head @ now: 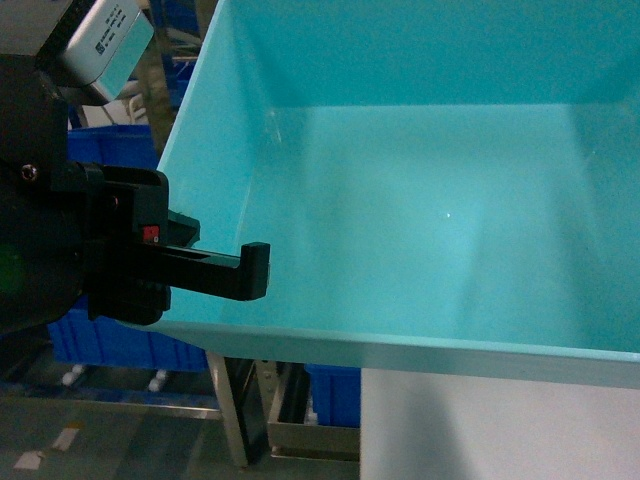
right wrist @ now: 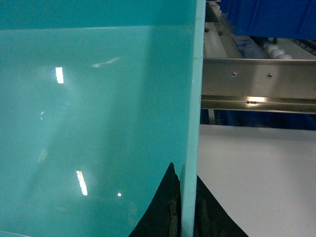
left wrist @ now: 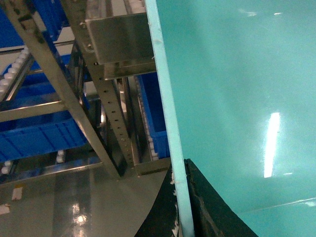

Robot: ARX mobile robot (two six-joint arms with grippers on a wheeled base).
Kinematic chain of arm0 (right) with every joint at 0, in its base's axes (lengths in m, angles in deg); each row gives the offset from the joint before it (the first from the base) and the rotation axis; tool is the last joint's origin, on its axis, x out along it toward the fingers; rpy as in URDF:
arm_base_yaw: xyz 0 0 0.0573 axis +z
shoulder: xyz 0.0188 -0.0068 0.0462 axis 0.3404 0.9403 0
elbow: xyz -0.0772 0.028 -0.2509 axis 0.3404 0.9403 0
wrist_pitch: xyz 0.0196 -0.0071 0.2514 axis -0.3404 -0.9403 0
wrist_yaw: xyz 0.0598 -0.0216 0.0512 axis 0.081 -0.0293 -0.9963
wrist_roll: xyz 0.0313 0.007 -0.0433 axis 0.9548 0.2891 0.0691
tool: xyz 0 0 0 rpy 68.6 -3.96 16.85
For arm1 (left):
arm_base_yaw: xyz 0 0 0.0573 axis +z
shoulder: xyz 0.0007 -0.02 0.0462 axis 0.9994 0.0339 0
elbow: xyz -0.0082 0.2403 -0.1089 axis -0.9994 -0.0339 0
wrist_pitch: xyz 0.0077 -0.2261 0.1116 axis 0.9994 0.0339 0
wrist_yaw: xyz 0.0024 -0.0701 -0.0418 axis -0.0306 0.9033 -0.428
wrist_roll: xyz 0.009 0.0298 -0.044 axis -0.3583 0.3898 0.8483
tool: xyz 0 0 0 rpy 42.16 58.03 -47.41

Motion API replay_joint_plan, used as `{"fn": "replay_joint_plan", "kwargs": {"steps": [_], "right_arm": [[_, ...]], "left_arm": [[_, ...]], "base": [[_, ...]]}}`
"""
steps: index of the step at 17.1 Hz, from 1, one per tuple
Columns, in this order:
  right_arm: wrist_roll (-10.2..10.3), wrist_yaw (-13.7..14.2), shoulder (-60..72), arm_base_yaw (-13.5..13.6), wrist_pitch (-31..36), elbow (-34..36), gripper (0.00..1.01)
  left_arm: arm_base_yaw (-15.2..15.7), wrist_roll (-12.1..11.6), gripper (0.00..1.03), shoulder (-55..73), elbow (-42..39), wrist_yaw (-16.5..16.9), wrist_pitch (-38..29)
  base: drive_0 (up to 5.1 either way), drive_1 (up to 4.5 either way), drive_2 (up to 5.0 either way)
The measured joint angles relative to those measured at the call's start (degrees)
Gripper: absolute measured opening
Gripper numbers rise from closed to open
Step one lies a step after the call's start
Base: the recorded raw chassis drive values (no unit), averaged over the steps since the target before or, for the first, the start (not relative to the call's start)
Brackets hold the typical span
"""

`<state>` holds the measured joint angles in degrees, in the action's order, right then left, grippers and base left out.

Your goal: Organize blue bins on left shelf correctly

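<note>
The turquoise bin (head: 420, 180) is the largest thing here; it fills almost the whole head view, held up in the air with its open mouth tipped toward the camera, so the empty inside is visible. It is probably held this way because both arms carry it by opposite side walls, which keeps it balanced for the move to the left shelf (left wrist: 98, 94). The left gripper (left wrist: 181, 207) is clamped over the left wall, one black finger inside and one outside, and the right gripper (right wrist: 181, 212) pinches the right wall in the same manner. The steel shelf, with flat beams, a perforated upright and white roller tracks, stands just beside the bin's left wall in the left wrist view. Dark blue bins (left wrist: 37, 136) already sit on its lower tracks, so the free track must be chosen with care, and the upright could catch the bin's rim. A white table (right wrist: 256, 173) lies below on the right side.
</note>
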<state>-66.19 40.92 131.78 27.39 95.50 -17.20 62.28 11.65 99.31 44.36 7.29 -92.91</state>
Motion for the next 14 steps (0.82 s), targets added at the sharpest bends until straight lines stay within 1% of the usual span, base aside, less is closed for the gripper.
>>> {"fn": "replay_joint_plan", "kwargs": {"steps": [14], "right_arm": [[0.0,0.0,0.0,0.0,-0.22,0.0,0.02]], "left_arm": [[0.0,0.0,0.02,-0.02,0.0,-0.04,0.17]], "base": [[-5.0,2.45,2.5]]}}
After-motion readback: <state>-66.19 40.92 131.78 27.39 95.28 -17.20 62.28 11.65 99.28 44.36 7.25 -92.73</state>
